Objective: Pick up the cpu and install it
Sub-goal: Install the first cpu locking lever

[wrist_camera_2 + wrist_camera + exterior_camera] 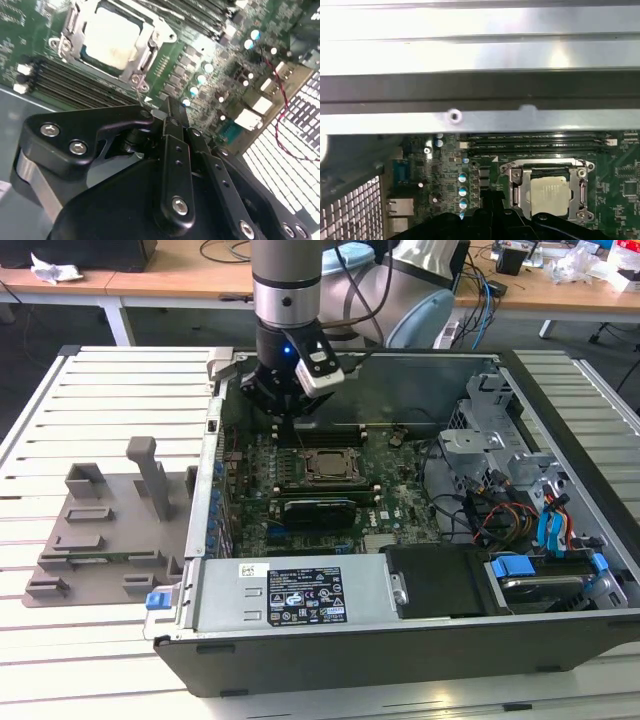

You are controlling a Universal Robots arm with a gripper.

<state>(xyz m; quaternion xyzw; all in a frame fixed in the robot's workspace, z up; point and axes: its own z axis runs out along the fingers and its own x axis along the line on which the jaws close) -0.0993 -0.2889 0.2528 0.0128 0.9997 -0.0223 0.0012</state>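
I see a grey plastic tray (105,540) on the slatted white table (60,660), at the exterior view's left. Just right of it, touching its edge, is the open computer case (400,640) lying on its side. The arm (287,290) comes down over the back left part of the green board (340,495) inside the case. The gripper (290,420) hangs just above the board, near the socket (322,466) and slightly behind it. In the second wrist view the gripper (170,102) has its black fingers (172,125) pressed together, tips meeting, nothing between them. The cpu (325,464) sits in the socket, in the middle of the board; in both wrist views its pale metal top (111,36) (550,194) lies flat inside the silver frame (517,187), apart from the fingertips. Dark memory slots (535,142) run beside the socket. Further right in the exterior view: a metal drive cage (480,450), bundled wires (500,515), blue clips (520,568). Along the case's near edge is a silver power box (290,592) with a label.
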